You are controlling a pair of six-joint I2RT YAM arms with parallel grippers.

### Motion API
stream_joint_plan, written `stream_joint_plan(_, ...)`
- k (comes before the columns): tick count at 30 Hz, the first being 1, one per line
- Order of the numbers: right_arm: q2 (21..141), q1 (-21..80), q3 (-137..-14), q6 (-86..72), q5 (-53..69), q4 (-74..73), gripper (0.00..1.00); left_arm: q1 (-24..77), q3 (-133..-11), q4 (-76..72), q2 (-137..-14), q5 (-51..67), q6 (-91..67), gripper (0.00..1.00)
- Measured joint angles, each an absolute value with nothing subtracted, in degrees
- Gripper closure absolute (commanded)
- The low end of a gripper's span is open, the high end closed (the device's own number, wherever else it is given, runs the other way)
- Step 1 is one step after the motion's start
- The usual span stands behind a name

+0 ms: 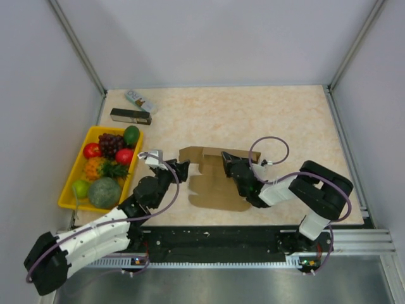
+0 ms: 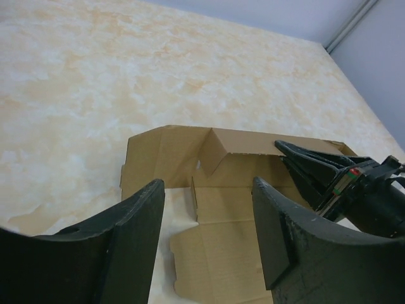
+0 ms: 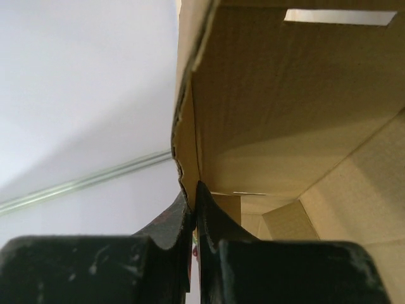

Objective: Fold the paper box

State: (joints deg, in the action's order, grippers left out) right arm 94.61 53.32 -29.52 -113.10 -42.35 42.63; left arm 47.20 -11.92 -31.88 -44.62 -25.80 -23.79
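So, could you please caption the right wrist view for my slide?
Right pincer shut on the edge of an upright flap of the paper box.

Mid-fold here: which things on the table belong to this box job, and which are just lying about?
In the job:
- paper box, partly folded
- right gripper, shut on an upright wall of the box
- left gripper, open, over the box's left side

Lying about:
- yellow tray holding fruit
- slim black box
- white printed packet

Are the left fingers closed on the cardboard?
No, the left fingers stand apart above the paper box, gripping nothing.
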Motion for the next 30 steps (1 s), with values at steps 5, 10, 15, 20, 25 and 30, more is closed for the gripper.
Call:
stream_joint_plan(5, 96.95, 53.04, -26.74, -108.03, -41.52, 52.53, 1.0, 40.4, -15.86, -16.27, -39.77, -22.72, -28.84, 0.31)
stream_joint_plan(10, 96.92, 52.8, -26.26, -103.81, -39.48, 56.05, 1.0, 30.15, -17.63, -9.26, -43.59, -16.78, -32.56, 0.33)
stream_joint_plan(15, 96.51, 52.1, -26.26, -101.97, -37.95, 55.18, 1.0, 22.41, -19.09, -7.4, -50.06, -11.57, -35.0, 0.41)
stream_joint_plan(20, 96.51, 50.33, -26.28, -99.98, -36.07, 55.24, 1.0, 17.52, -20.23, -9.54, -53.58, -9.85, -37.71, 0.44)
stream_joint_plan(25, 96.79, 48.47, -26.33, -98.5, -33.12, 56.58, 1.0, 15.16, -24.23, -12.14, -63.81, -7.62, -38.87, 0.52)
stream_joint_plan(30, 97.27, 47.92, -26.35, -96.31, -31.09, 58.28, 1.0, 15.03, -29.21, -13.34, -73.73, -2.57, -37.36, 0.59)
